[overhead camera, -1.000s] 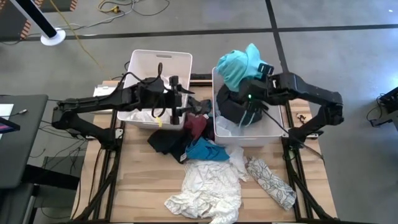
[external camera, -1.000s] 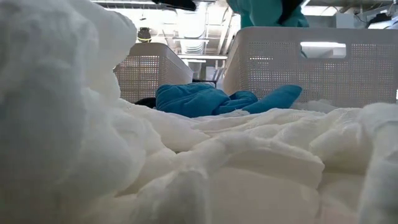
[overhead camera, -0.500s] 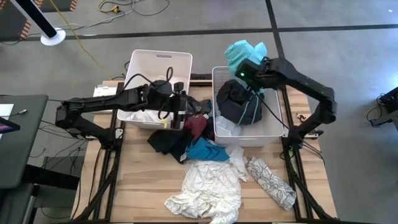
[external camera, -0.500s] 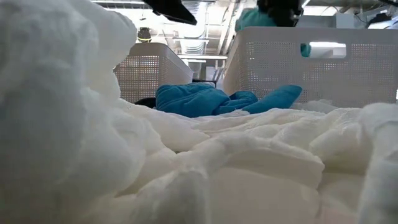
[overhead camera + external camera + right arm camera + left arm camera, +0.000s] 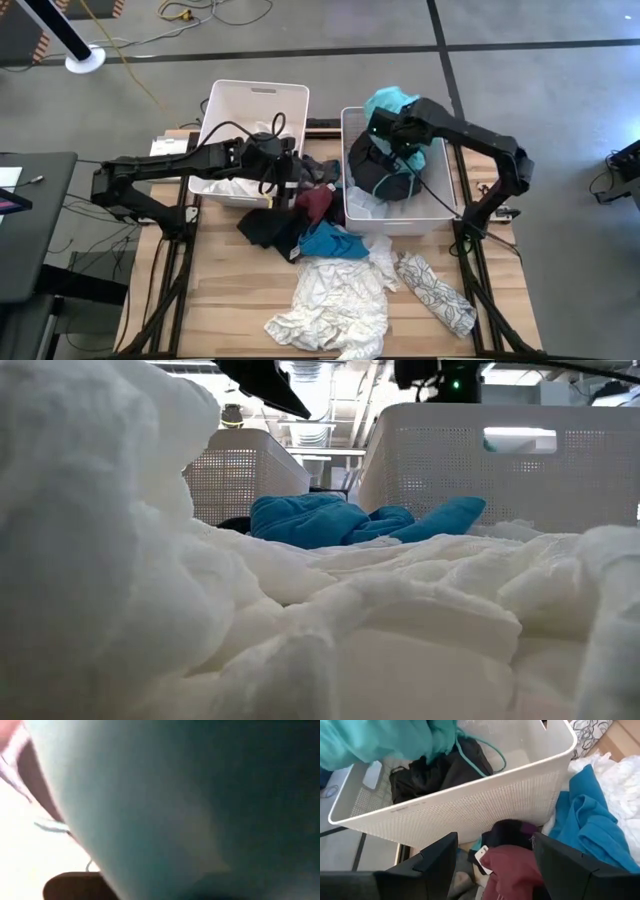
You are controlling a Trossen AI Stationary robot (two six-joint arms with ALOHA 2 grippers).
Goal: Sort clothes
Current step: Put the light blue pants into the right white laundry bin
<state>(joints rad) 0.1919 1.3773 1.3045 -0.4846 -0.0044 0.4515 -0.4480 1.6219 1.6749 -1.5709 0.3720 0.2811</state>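
Observation:
Clothes lie heaped on the table in front of two white bins: a maroon garment (image 5: 315,205), a blue one (image 5: 330,242), a black one (image 5: 265,228) and white patterned ones (image 5: 335,300). My left gripper (image 5: 290,180) is open and hangs just above the maroon garment (image 5: 512,870), one finger on either side. My right gripper (image 5: 383,125) is shut on a teal garment (image 5: 390,100), holding it over the right bin's far end, above black clothes (image 5: 385,175). Teal cloth fills the right wrist view (image 5: 200,795).
The left bin (image 5: 225,100) holds some white cloth. A second patterned piece (image 5: 435,290) lies at the near right of the table. In the low view, white cloth (image 5: 300,640) fills the foreground, with the blue garment (image 5: 330,518) in front of the bins.
My right gripper has come down toward the right bin with the teal garment, which still hangs from it over the bin's far end. My left gripper has moved toward the near edge and down, over the maroon garment.

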